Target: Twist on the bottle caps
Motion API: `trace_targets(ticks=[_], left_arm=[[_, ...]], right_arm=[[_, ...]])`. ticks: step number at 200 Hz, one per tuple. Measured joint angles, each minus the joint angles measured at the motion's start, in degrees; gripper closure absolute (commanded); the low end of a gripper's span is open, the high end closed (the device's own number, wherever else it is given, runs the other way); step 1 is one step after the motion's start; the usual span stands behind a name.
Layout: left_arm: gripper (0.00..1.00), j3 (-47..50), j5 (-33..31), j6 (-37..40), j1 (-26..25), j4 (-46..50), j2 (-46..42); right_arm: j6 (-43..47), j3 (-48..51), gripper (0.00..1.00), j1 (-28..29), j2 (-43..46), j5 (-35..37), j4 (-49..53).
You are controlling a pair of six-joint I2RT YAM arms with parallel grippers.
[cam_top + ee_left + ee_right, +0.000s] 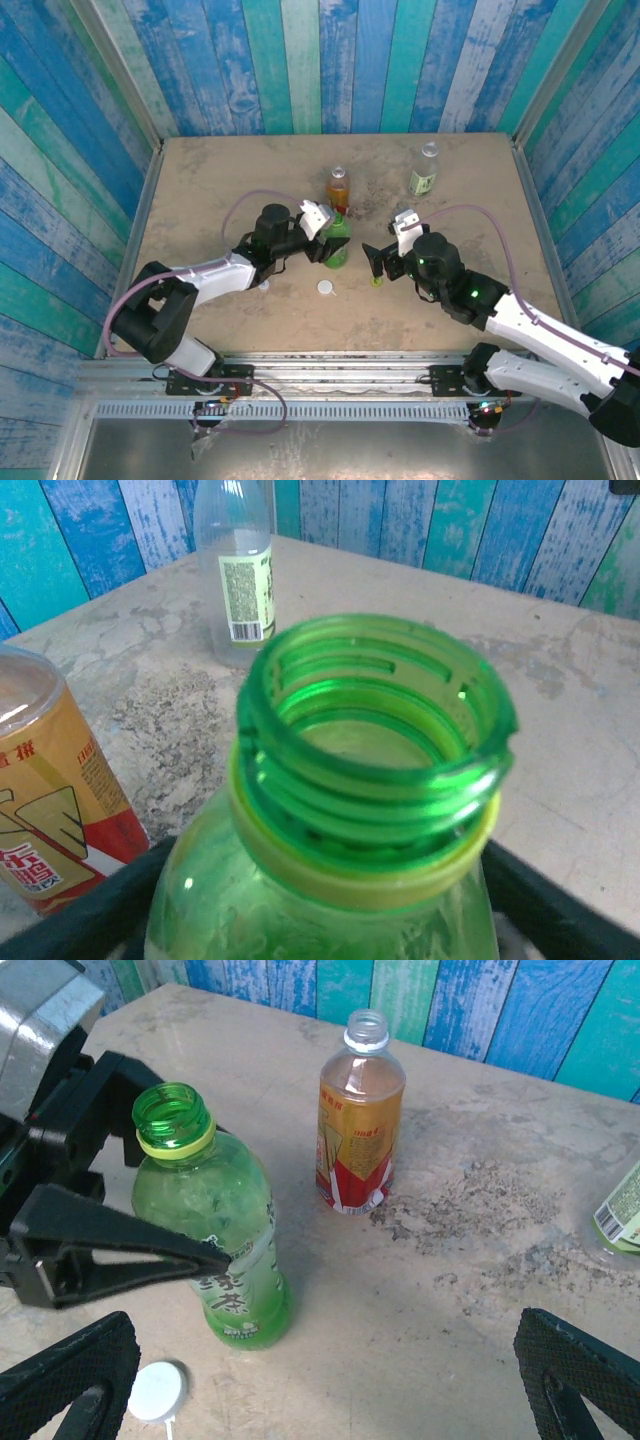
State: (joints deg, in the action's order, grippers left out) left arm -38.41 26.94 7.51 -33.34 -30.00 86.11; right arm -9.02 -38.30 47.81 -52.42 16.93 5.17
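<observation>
The green bottle [337, 247] stands upright mid-table with its threaded mouth [375, 705] uncapped. My left gripper [331, 243] is open, its dark fingers [120, 1245] straddling the bottle's body on both sides. The amber bottle [339, 188] with the red label [358, 1175] stands just behind it, also uncapped. Farther back right is the clear bottle [425, 172] with a green label. A white cap [326, 288] lies flat in front of the green bottle. A yellow-green cap [377, 281] lies beside my right gripper [379, 260], which is open and empty [320, 1390], right of the green bottle.
A small whitish round thing [263, 286] lies on the table under the left arm. The tabletop [200, 200] is walled by blue and green planks, with a metal rail [330, 360] along its near edge. Purple cables loop over both arms.
</observation>
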Motion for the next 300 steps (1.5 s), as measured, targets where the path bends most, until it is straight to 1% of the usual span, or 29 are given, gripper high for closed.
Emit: trace_targets(ticks=[15,39,65,102,152,187,225,250,300], left_arm=[[0.0,0.57,-0.02,-0.24,0.0,-1.36,0.0],[0.06,2.69,-0.02,-0.87,0.0,-4.66,0.0],[0.06,6.27,-0.55,-1.62,0.0,-10.36,0.0],[0.06,13.27,-2.67,-4.0,0.0,-25.31,1.18],[0.06,14.84,-3.3,-5.49,0.0,-39.78,7.26],[0.05,15.04,-3.76,-6.05,0.0,-44.92,10.49],[0.03,15.02,-4.42,-6.32,0.0,-48.46,13.64],[0.0,14.99,-5.01,-6.75,0.0,-50.1,15.93],[0.06,13.94,-5.27,-7.39,0.0,-51.43,18.43]], right_arm=[[0.0,0.0,0.0,0.0,0.0,0.17,0.0],[-0.04,0.0,0.0,0.0,0.0,0.28,0.0],[-0.02,0.0,0.0,0.0,-0.07,0.28,-0.02],[-0.15,0.0,0.0,-0.07,-0.85,0.48,-0.04],[-0.68,0.0,0.0,-0.26,-1.99,0.48,-0.07],[-1.01,0.0,0.0,-0.26,-2.27,0.48,-0.07],[-1.29,0.0,0.0,-0.26,-2.51,0.48,-0.07],[-1.51,0.0,0.0,-0.26,-3.3,0.46,-0.09],[-1.55,0.0,0.0,-0.26,-3.8,0.46,-0.09]])
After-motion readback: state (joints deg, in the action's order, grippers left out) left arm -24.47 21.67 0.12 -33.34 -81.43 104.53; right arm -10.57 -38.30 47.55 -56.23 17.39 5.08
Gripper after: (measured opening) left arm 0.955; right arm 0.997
